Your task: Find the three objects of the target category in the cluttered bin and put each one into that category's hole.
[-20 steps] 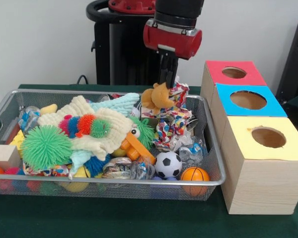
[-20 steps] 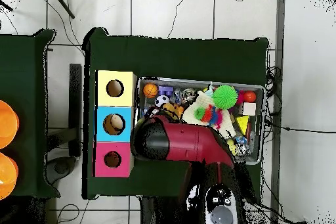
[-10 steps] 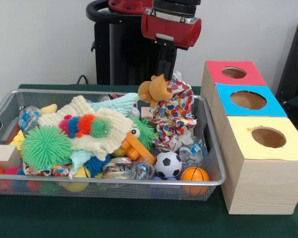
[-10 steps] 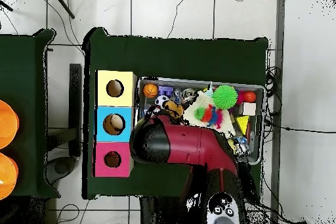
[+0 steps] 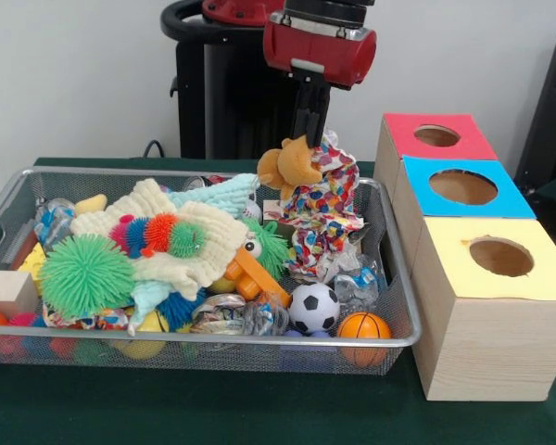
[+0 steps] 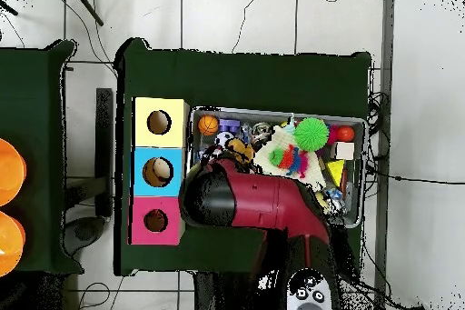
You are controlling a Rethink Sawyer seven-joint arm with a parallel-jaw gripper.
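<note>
The end effector (image 5: 309,141) is pinched on a patchwork cloth toy (image 5: 322,209), with an orange plush bear (image 5: 288,171) pressed against its left side in the front view; whether the bear is itself clamped or merely carried along cannot be told. The cloth hangs straight down from the grip, its long axis vertical, its lower folds touching or just above the clutter at the back right corner of the wire bin (image 5: 394,306). The relation that governs the coming move is lateral: in the front view the three boxes stand just beside the bin's right wall, to the right of the load, with the red-topped box (image 5: 435,135) nearest it, the blue-topped box (image 5: 461,187) next and the yellow-topped box (image 5: 500,257) closest to the camera. Which hole belongs to the target category cannot be read from the pictures. In the overhead view the arm (image 6: 263,205) covers the load, and the boxes lie to its left on the green bench (image 6: 245,75). A trailing cloth may snag the bin rim, so clearance is probably needed before any sideways travel.
</note>
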